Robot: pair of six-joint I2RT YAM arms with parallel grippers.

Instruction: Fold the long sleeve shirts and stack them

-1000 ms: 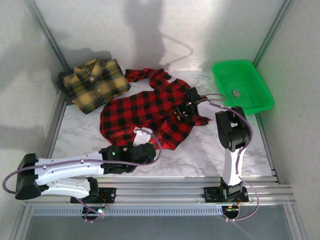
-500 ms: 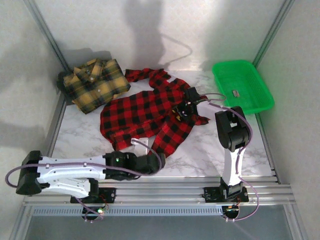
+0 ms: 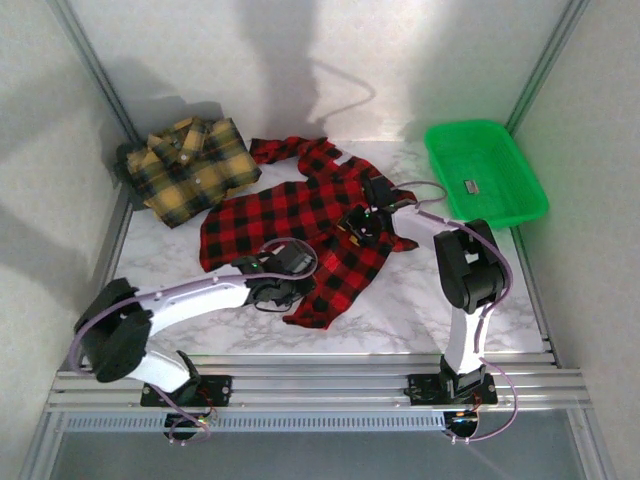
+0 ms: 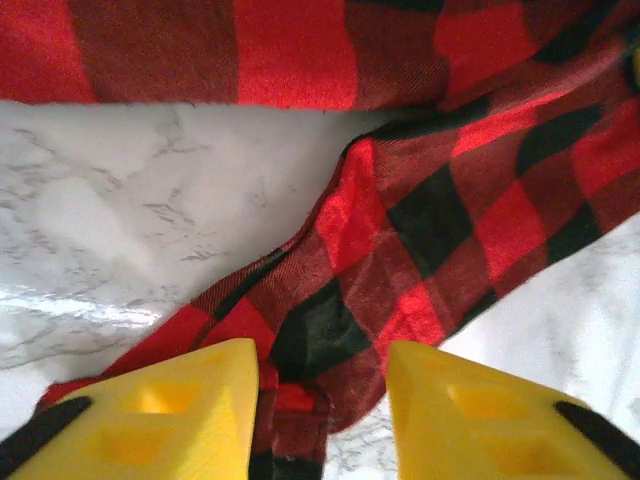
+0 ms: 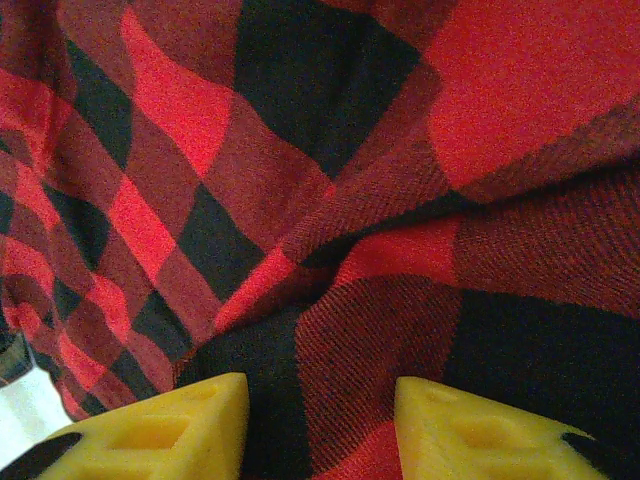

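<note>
Between left gripper (image 4: 320, 405) fingers, red-and-black shirt (image 3: 290, 215) hem is seen, not yet clenched; between right gripper (image 5: 320, 425) fingers, same shirt is seen, grasp not determinable.

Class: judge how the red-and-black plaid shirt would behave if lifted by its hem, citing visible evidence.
Probably floppy: the red-and-black shirt lies creased and folded on the marble table, so it would likely sag and trail. Its coarse woven texture, seen close up from the right wrist, suggests it grips rather than slips.
</note>
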